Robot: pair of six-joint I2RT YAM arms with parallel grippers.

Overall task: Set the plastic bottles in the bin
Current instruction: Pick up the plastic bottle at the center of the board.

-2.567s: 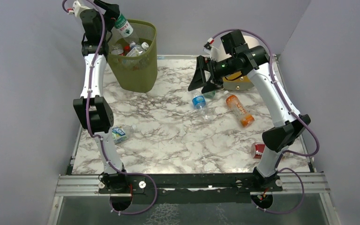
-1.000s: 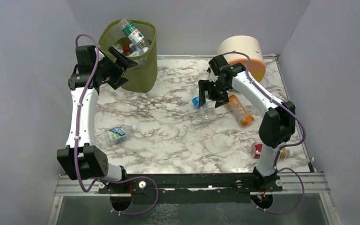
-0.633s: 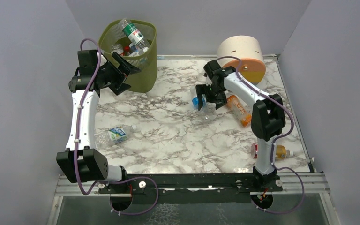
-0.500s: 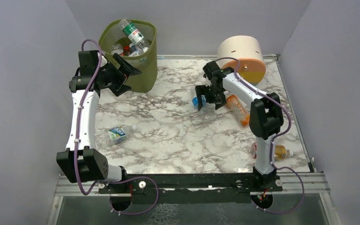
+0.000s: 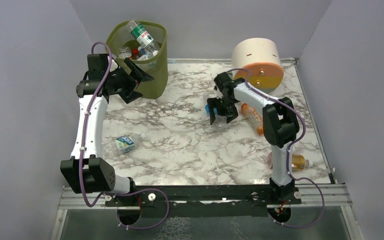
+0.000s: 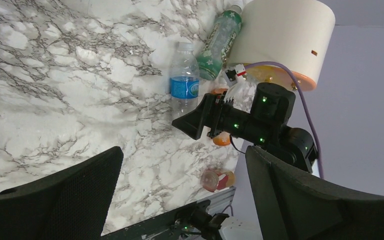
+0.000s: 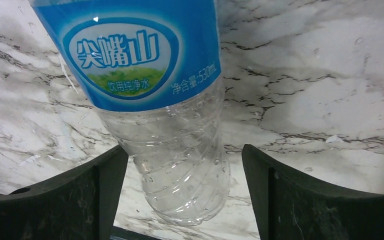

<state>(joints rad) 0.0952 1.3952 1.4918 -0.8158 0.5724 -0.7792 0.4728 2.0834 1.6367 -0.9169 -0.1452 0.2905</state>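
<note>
The olive mesh bin (image 5: 152, 75) stands at the back left with several bottles in it, a green-labelled one (image 5: 141, 35) sticking up. My left gripper (image 5: 141, 85) is open and empty beside the bin's front (image 6: 183, 152). My right gripper (image 5: 220, 112) is open, low over a blue-labelled bottle (image 7: 150, 75) lying on the table. In the right wrist view my gripper (image 7: 184, 165) has a jaw on either side of the bottle's clear base. This bottle also shows in the left wrist view (image 6: 185, 85). More bottles lie loose: orange-filled (image 5: 254, 119), blue-labelled at left (image 5: 121, 144), red-labelled (image 5: 292, 161), green (image 6: 217, 45).
A cream cylinder with an orange face (image 5: 257, 57) lies at the back right, with the green bottle against it. The enclosure walls close in the left, back and right. The marble table (image 5: 180, 150) ends at a metal rail in front.
My left gripper moved away from the green-labelled bottle in the bin; that arm came down in front of the bin. My right gripper dropped down over the blue-labelled bottle.
</note>
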